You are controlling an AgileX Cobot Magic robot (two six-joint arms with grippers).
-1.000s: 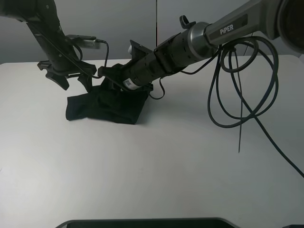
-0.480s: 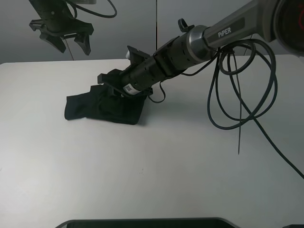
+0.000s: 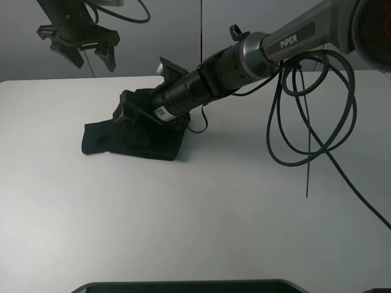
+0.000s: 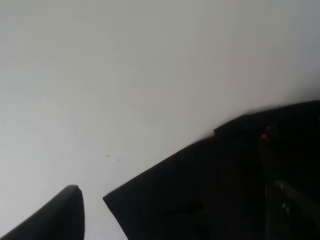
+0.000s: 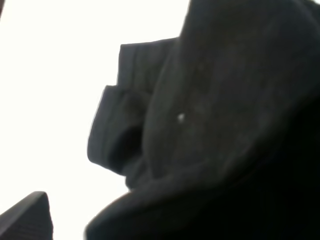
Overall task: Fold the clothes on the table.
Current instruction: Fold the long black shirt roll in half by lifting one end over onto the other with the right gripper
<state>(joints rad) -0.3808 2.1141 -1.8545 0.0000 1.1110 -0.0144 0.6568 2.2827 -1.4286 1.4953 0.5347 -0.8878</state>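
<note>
The white table (image 3: 201, 207) fills most of the exterior high view, its matte top running from the far wall down to a dark strip (image 3: 183, 285) at 6 o'clock. Across the upper right, the right arm (image 3: 269, 46) slants down from 2 o'clock toward the middle; its grey sleeve bears the word "PiPER" in light letters, and a small white sticker nearer the wrist is too small to read. A loop of black cable (image 3: 311, 110) hangs from that arm over the table at 3 o'clock. The black T-shirt (image 3: 131, 137) lies bunched in a low heap at about 10 o'clock, close to the table's far edge; no print is legible on it. The right gripper (image 3: 125, 107) is down among the cloth at the heap's top, and I cannot tell how its jaws stand. The left gripper (image 3: 82, 52) hangs above the table at 11 o'clock, fingers spread and empty.
</note>
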